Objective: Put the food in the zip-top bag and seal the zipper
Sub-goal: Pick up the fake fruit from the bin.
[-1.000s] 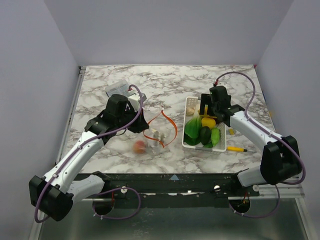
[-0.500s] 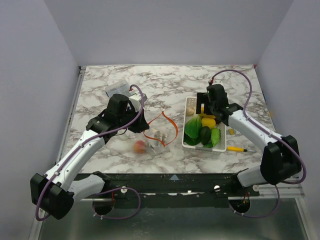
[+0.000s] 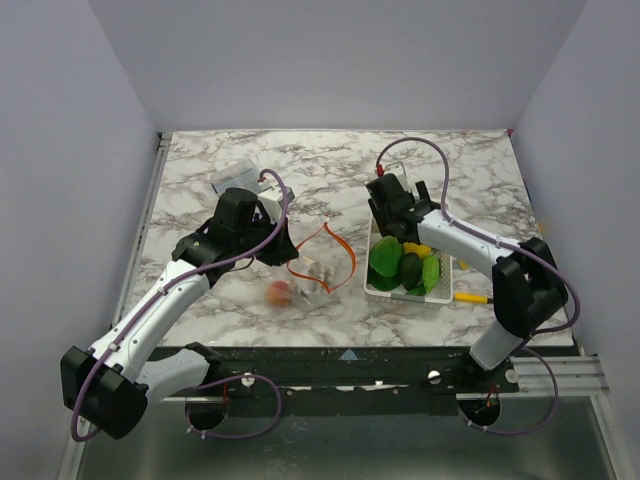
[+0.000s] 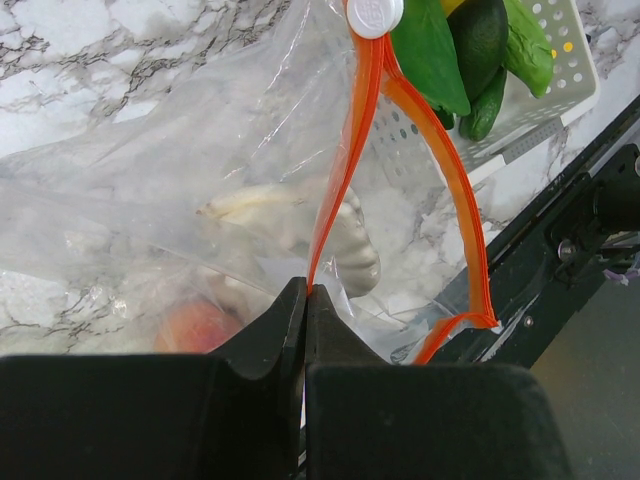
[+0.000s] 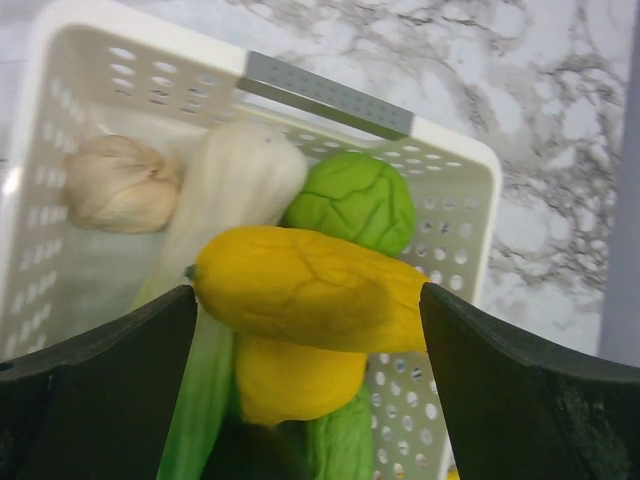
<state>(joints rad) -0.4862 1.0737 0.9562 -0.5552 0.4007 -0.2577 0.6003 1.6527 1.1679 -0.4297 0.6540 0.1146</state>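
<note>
The clear zip-top bag lies at mid-table with its mouth gaping. My left gripper is shut on the orange-red zipper, pinching the strip midway along the left side of the mouth. Inside the bag are a red-orange fruit and a white mushroom. My right gripper hangs open over the white basket. A long yellow food piece lies between its fingers. Beside it are a green leafy piece, a white vegetable and a beige mushroom.
A thin yellow pen-like stick lies right of the basket, with a small yellow bit above it. A flat grey-clear packet sits at the far left. A white slider rides on the zipper.
My right arm has swung left and now reaches over the basket's far end from the right. The left arm and the bag have not moved.
</note>
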